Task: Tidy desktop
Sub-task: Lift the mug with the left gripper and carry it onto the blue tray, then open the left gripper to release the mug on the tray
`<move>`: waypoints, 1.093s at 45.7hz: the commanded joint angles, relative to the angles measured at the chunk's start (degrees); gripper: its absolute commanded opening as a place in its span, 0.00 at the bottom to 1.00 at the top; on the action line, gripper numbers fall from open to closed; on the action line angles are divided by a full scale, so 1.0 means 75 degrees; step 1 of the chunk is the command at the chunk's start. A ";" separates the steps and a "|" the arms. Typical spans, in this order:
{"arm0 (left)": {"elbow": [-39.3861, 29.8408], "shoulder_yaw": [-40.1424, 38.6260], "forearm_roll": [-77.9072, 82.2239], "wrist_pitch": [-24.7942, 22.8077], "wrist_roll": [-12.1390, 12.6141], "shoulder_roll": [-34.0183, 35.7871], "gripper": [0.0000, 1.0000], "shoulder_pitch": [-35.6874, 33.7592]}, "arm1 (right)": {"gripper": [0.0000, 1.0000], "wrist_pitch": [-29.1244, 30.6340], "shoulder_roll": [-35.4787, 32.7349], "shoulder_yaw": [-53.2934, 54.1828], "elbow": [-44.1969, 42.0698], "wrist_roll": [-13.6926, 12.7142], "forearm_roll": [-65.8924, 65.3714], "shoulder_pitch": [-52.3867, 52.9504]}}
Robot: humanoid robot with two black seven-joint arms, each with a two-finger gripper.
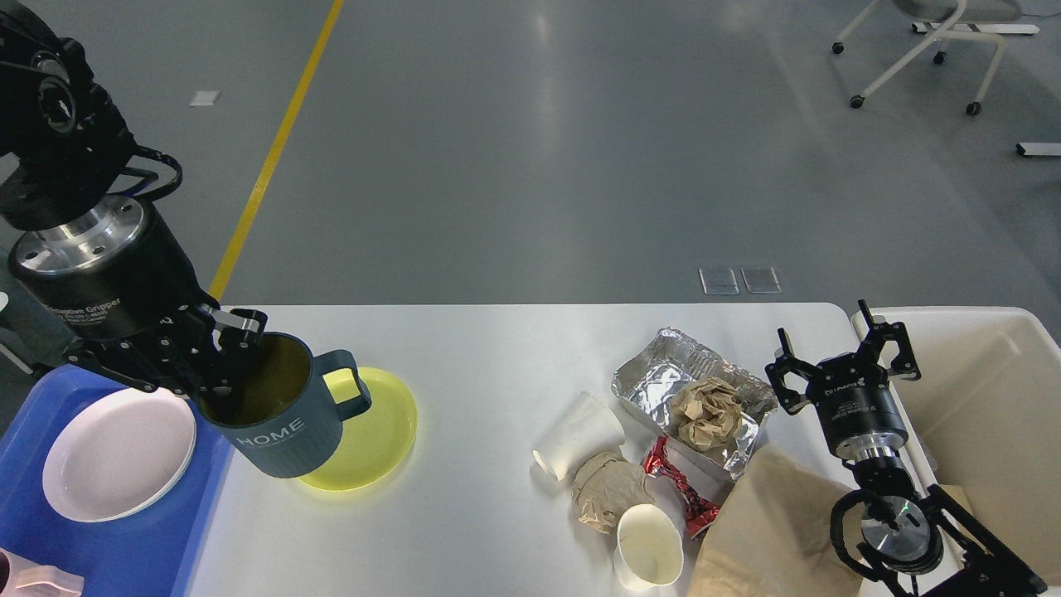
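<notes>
Your left pincer [222, 365] was clamped on the teal mug [278, 414]'s rim, apparently lifted above the counter [497, 365]; your right pincer [841, 356] stood apart, gripping nothing.

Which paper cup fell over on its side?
The paper cup beside the foil tray lies tipped over. The other paper cup, nearer the front edge, stands upright with its mouth up.

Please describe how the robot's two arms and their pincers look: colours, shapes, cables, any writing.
Both arms are black with silver metal rings. The left pincer has a thick cylindrical body with small white lettering and looped black cables. The right pincer has slim black fingers, faint lettering and a round silver cap lower down.
</notes>
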 commanded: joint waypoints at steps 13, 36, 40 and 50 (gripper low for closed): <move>0.1014 0.0407 0.1957 0.0045 0.0037 0.2190 0.00 0.1187 | 1.00 -0.0001 0.0000 0.0000 0.0012 0.0000 -0.0007 -0.0007; 0.2550 -0.2123 0.5145 0.1872 -0.0045 0.4277 0.00 0.5897 | 1.00 -0.0001 0.0000 0.0000 0.0012 0.0000 0.0005 0.0004; 0.2620 -0.2229 0.5614 0.2469 -0.0045 0.4347 0.00 0.6414 | 1.00 -0.0001 0.0000 0.0000 0.0012 0.0000 0.0005 0.0004; 0.2761 -0.2393 0.5943 0.3361 -0.0080 0.4605 0.00 0.7199 | 1.00 -0.0001 0.0000 0.0000 0.0012 0.0000 0.0005 -0.0007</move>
